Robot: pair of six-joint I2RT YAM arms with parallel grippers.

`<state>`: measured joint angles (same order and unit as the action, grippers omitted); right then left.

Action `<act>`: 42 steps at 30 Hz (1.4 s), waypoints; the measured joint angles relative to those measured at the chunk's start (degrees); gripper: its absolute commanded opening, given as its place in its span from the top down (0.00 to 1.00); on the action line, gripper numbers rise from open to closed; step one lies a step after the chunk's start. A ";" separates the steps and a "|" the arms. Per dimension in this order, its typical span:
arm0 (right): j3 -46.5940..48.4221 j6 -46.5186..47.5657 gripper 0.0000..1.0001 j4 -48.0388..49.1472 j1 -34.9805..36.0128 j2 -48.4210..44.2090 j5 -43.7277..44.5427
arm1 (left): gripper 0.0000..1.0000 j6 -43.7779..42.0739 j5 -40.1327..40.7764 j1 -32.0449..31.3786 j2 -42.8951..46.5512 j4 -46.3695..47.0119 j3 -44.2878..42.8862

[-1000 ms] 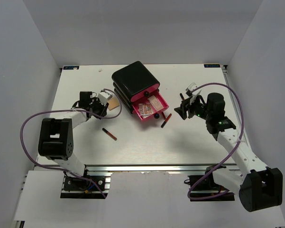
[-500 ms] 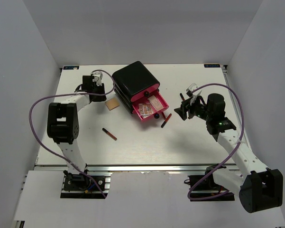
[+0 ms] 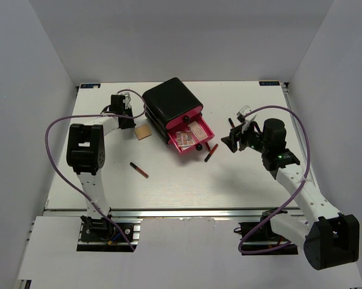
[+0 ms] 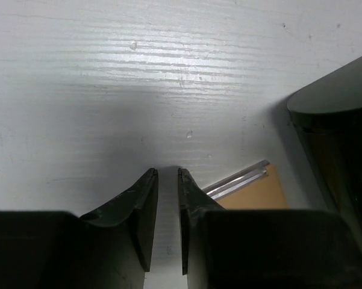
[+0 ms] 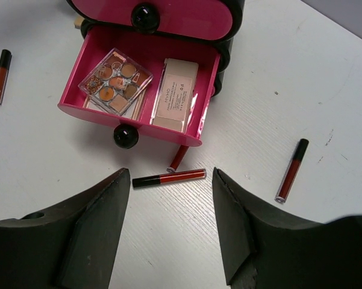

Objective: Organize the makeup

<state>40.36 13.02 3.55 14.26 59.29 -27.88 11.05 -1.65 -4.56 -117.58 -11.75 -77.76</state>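
The white bench (image 3: 187, 186) carries everything. On its far middle stands a black box (image 3: 168, 99) with pink drawers. The middle drawer (image 5: 162, 133) is pulled out, and the one above it is closed.

The left arm reaches to the far left part of the bench, and its pincer (image 4: 167, 174) is low over the bench, just beside the left side of the box. Its two fingers stand almost together, with only a thin gap, and nothing is between them. The right pincer (image 5: 169, 171) is above the bench in front of the open drawer. Its fingers are wide apart and it holds nothing.

Inside the open drawer lie pieces of makeup: a clear square palette (image 5: 115, 81) with brownish pans, another flat piece under it, and a flat beige packet (image 5: 176, 95). A flat tan packet (image 4: 256, 195) lies on the bench between the left pincer and the box.

Four slim black-and-red tubes lie on the bench. One (image 5: 168, 177) is just before the drawer, one (image 5: 178, 158) is partly hidden under the drawer's front, one (image 5: 291, 170) is apart to the right in the right wrist view, and one (image 5: 1, 76) is far to the left.
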 measured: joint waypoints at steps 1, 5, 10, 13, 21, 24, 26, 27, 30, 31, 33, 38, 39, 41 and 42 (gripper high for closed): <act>0.00 -0.15 0.37 0.02 0.00 0.00 -0.02 | 0.72 0.11 0.15 -0.09 -0.15 -0.02 -0.20; 0.00 -0.59 0.37 0.02 0.00 0.00 -0.22 | 0.77 0.44 0.79 -1.31 -1.18 0.22 -1.38; 0.00 -0.59 0.37 0.02 0.00 0.00 -0.24 | 0.78 0.44 0.63 -3.80 -0.42 2.29 0.63; -0.02 -0.59 0.37 0.02 0.00 -0.07 -0.24 | 0.78 0.63 0.07 -5.73 3.19 4.90 6.56; -0.81 -0.52 0.37 0.72 0.00 -0.33 -0.79 | 0.78 4.07 -1.46 -13.14 15.34 6.36 22.47; -0.81 -0.42 0.37 0.98 0.00 -0.31 -1.07 | 0.78 6.32 -1.88 -15.63 19.39 6.16 27.10; -0.81 -0.33 0.38 1.01 0.00 -0.26 -1.60 | 0.78 7.80 -2.43 -16.63 21.66 5.25 29.29; -0.81 -0.26 0.37 1.03 0.00 -0.17 -1.99 | 0.78 8.39 -2.54 -16.74 22.32 4.42 29.66; -0.81 0.07 0.38 1.05 0.00 0.37 -3.02 | 0.47 10.12 -2.19 -16.61 22.84 1.95 29.31; -0.81 0.09 0.37 1.05 0.00 0.55 -3.30 | 0.40 10.47 -1.60 -16.59 22.84 0.72 28.55; -0.81 0.22 0.37 1.05 0.00 0.90 -3.69 | 0.32 11.98 0.46 -16.57 22.82 -2.29 25.88; -0.81 0.52 0.37 1.05 0.00 1.14 -3.98 | 0.02 11.85 3.52 -16.52 22.77 -5.14 19.39; -0.81 0.55 0.37 1.03 0.00 1.14 -4.00 | 0.02 11.85 3.82 -16.52 22.77 -5.46 19.06; -0.81 0.55 0.37 1.05 0.00 1.11 -4.00 | 0.02 12.22 4.26 -16.55 22.80 -7.06 19.04; -0.83 0.52 0.37 1.05 0.00 1.07 -4.00 | 0.02 12.52 4.50 -16.68 22.80 -8.33 19.10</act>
<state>39.53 13.54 4.60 14.26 60.36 -31.88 23.57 2.85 -21.23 -94.78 -20.08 -58.65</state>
